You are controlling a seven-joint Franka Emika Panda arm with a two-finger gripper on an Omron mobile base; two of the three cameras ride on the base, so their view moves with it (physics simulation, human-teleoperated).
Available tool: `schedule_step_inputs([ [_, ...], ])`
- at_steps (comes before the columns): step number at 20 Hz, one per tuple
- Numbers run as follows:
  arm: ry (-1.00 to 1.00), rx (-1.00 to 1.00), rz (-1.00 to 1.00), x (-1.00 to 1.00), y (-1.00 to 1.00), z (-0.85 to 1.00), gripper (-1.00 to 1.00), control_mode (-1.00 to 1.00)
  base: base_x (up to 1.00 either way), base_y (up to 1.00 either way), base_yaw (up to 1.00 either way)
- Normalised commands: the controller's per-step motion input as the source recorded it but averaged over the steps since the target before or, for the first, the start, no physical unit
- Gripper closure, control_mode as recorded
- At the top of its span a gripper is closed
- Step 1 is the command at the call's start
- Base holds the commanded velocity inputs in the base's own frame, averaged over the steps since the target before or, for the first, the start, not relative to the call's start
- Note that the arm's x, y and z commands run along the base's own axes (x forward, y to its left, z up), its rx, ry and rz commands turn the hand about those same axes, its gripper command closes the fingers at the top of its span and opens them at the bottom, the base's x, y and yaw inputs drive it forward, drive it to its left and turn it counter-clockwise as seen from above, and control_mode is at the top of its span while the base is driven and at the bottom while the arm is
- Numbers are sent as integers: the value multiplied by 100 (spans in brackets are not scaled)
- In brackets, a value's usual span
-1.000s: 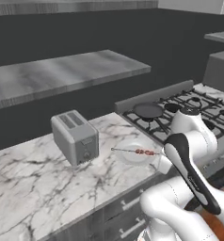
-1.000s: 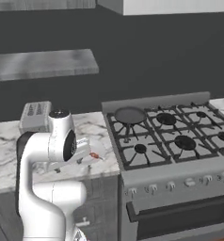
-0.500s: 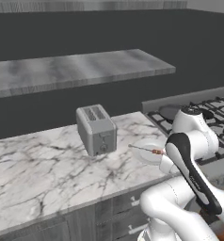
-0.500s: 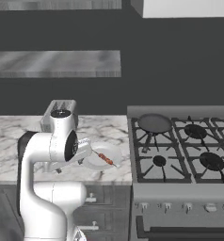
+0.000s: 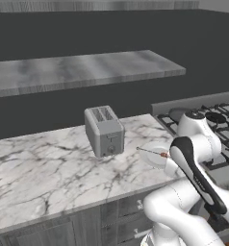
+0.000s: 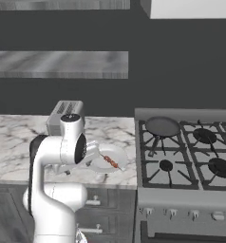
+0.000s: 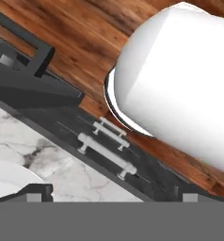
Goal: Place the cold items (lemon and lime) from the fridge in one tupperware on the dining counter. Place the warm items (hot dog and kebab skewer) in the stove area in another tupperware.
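Skewer (image 5: 152,152) lies across a white plate (image 6: 116,153) on the marble worktop (image 5: 49,168), right beside the stove (image 6: 191,156) — warm item staged in the stove area, stick end poking off the plate rim toward the toaster (image 5: 105,130). In the right base view the skewer (image 6: 110,162) sits just to the right of the arm's wrist. Plate is near the worktop's front edge, so likely an easy reach from the base. No tupperware or hot dog to be seen from these angles; frying pan (image 6: 162,126) sits on a back burner, looks empty.

Arm is folded up tight over the base, hand pointed down at the cabinet fronts: hand view shows drawer handles (image 7: 106,149), worktop edge, wood floor (image 7: 76,33), and a sliver of the plate (image 7: 8,181). Fingers (image 7: 36,190) spread wide, holding nothing. Judging by the tucked pose, it's positioning rather than reaching yet; skewer pickup looks like the step in hand, nothing packed so far.
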Motion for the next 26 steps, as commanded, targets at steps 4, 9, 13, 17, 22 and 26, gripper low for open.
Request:
schedule_step_inputs([
  [4,-1,0,1,61,-38,-10,-100,-100,0,0,0],
  [9,0,0,8,82,-53,0,-100,-100,0,0,0],
  [13,2,-1,14,88,-47,-4,-100,-100,0,0,0],
  [17,3,-3,13,85,-43,-29,-100,-100,0,0,0],
  [22,3,-5,13,76,-29,-58,-100,-100,0,0,0],
  [26,0,0,15,66,-30,-31,-100,-100,0,0,0],
])
